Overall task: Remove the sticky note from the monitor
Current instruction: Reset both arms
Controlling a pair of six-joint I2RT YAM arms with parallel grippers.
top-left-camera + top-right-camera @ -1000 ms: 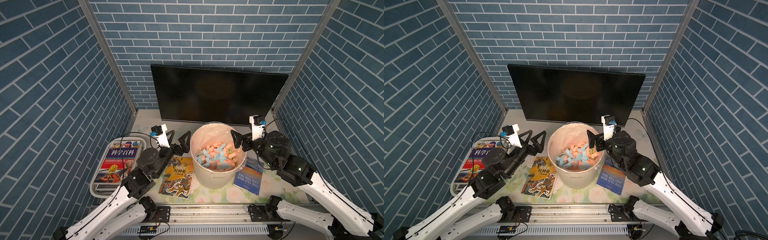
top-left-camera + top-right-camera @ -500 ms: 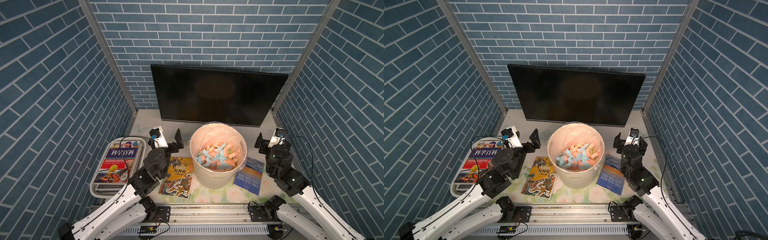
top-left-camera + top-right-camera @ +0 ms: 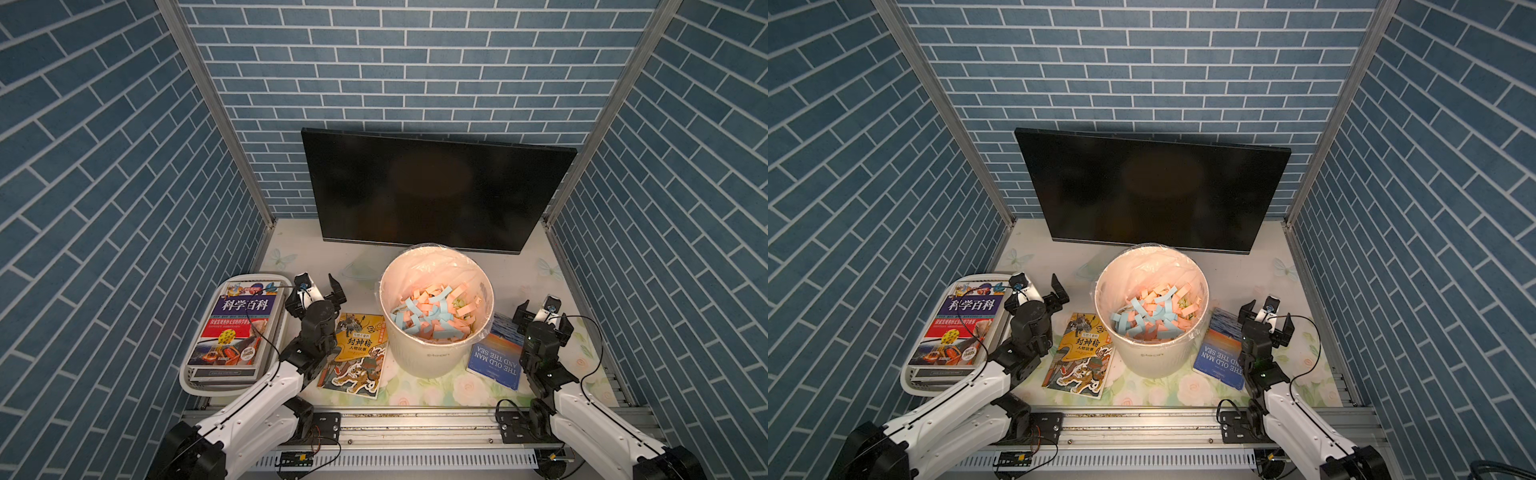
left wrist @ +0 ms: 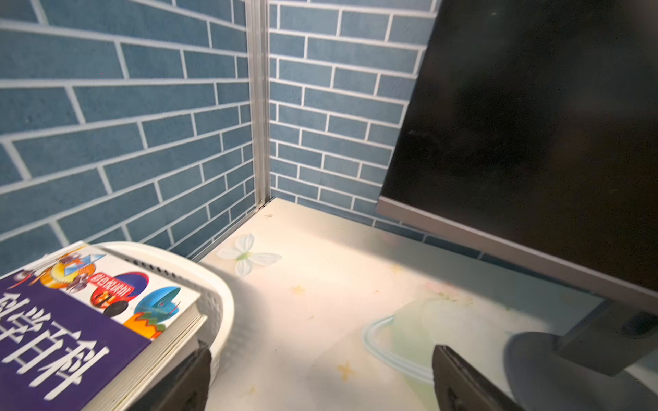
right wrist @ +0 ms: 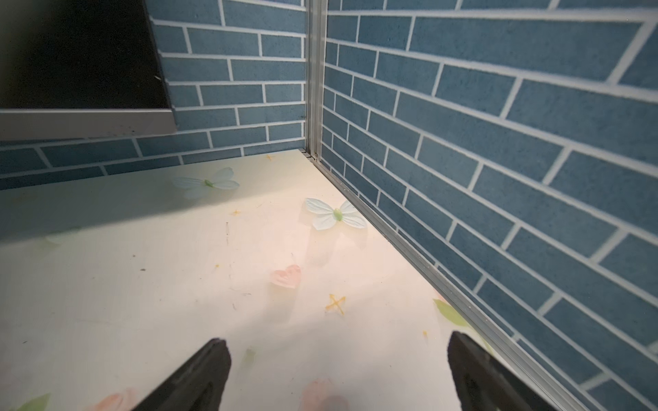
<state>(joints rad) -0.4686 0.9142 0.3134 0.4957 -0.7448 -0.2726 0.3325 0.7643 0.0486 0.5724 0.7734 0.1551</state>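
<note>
**No sticky note on the screen that we can find**

We see the large flat black rectangular monitor [image 3: 436, 195] standing upright against the back brick wall, its long axis running side to side. Its dark glossy face looks bare in both top views. No sticky note shows there, nor on the lower corners that the wrist views catch. Pink, blue and green paper slips [image 3: 432, 318] fill the round white plastic-lined bin [image 3: 432, 361] just in front of the screen.

The left gripper [image 3: 316, 284] hangs low beside the white plastic basket [image 3: 195, 386] of books. The right gripper [image 3: 542, 318] hangs just beside the blue paperback [image 3: 494, 357]. Both have their jaws spread wide and hold nothing.

The monitor lies ahead of both, toward the back wall, and neither is clearly nearer. We judge the task done, or the note is hidden from us.
</note>
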